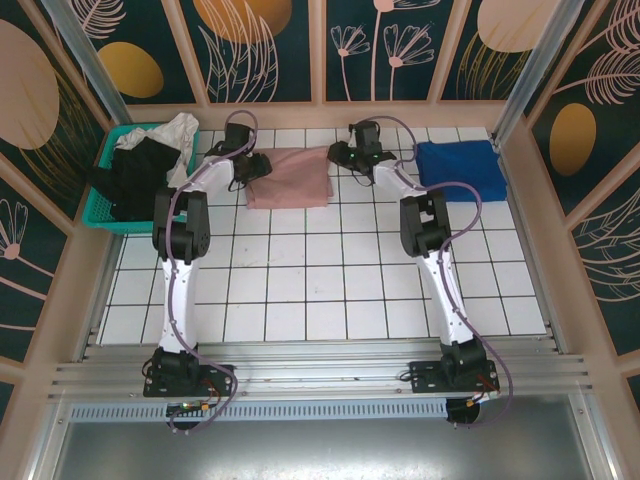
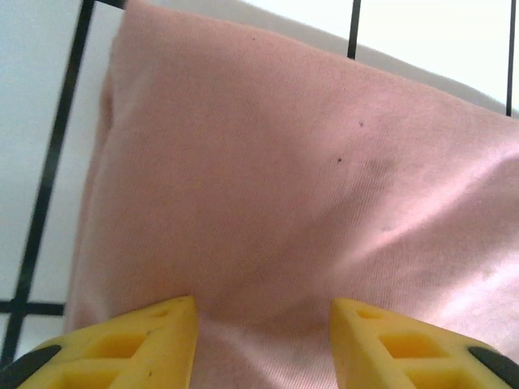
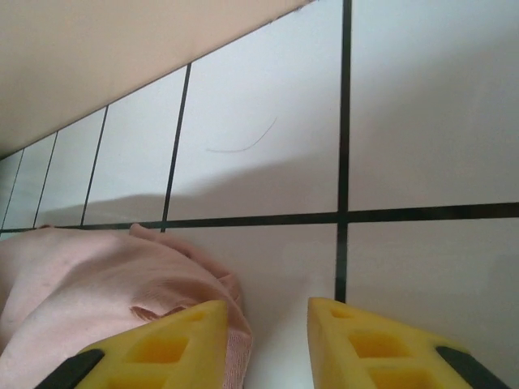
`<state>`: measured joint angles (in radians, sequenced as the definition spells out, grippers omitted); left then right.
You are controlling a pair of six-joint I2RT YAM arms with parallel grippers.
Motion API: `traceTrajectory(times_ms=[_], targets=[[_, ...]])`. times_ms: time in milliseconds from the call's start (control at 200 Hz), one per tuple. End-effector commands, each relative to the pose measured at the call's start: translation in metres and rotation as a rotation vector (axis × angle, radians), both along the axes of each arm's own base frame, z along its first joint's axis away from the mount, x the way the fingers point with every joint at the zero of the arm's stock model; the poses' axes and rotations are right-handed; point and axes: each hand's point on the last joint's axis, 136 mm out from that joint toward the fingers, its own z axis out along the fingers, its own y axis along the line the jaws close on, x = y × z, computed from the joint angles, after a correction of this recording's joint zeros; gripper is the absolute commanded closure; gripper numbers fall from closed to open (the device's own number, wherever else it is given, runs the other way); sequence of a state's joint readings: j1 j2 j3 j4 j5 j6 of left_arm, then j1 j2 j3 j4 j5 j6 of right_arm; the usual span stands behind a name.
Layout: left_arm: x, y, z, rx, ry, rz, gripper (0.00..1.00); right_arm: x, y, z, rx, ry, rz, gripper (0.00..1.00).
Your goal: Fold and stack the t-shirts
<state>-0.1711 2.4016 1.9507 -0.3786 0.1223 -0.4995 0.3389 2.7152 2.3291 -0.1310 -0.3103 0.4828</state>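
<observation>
A dusty-pink t-shirt (image 1: 288,178) lies folded into a rectangle on the white tiled table (image 1: 330,290) at the back centre. My left gripper (image 1: 257,167) is at its left edge; in the left wrist view it (image 2: 263,312) stands open just over the pink cloth (image 2: 284,178), which lies flat between the yellow fingers (image 2: 158,340). My right gripper (image 1: 336,156) is at the shirt's right edge, open; bare tile shows between its fingers (image 3: 268,312) and the shirt's hem (image 3: 122,284) lies against the left finger. A royal-blue t-shirt (image 1: 460,168) lies folded at the back right.
A teal basket (image 1: 100,205) at the back left holds a black t-shirt (image 1: 140,175) and a white one (image 1: 180,135). The back wall (image 3: 122,49) rises close behind the grippers. Side walls bound the table left and right.
</observation>
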Motion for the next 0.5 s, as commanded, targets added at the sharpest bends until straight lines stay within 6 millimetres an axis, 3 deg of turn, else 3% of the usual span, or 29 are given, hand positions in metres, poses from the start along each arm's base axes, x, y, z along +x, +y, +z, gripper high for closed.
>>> traceTrajectory(times_ms=[0, 15, 100, 240, 365, 495], targets=[[-0.015, 0.007, 0.042, 0.014, -0.036, -0.006, 0.51, -0.011, 0.008, 0.056, 0.008, -0.065, 0.01, 0.66], [-0.017, 0.005, 0.043, 0.014, -0.037, -0.012, 0.51, -0.012, 0.01, 0.067, 0.01, -0.082, 0.014, 0.66], [-0.037, -0.007, 0.049, 0.009, -0.05, -0.042, 0.5, -0.032, 0.015, 0.088, -0.014, -0.119, 0.035, 0.65], [-0.071, -0.026, 0.039, -0.044, -0.037, -0.095, 0.5, -0.082, 0.045, 0.095, -0.05, -0.161, 0.1, 0.63], [-0.099, -0.024, 0.007, -0.051, 0.023, -0.089, 0.54, -0.118, 0.074, 0.072, -0.08, -0.138, 0.161, 0.62], [-0.122, -0.005, -0.03, 0.017, 0.123, -0.036, 0.6, -0.131, 0.077, 0.032, -0.045, -0.038, 0.18, 0.63]])
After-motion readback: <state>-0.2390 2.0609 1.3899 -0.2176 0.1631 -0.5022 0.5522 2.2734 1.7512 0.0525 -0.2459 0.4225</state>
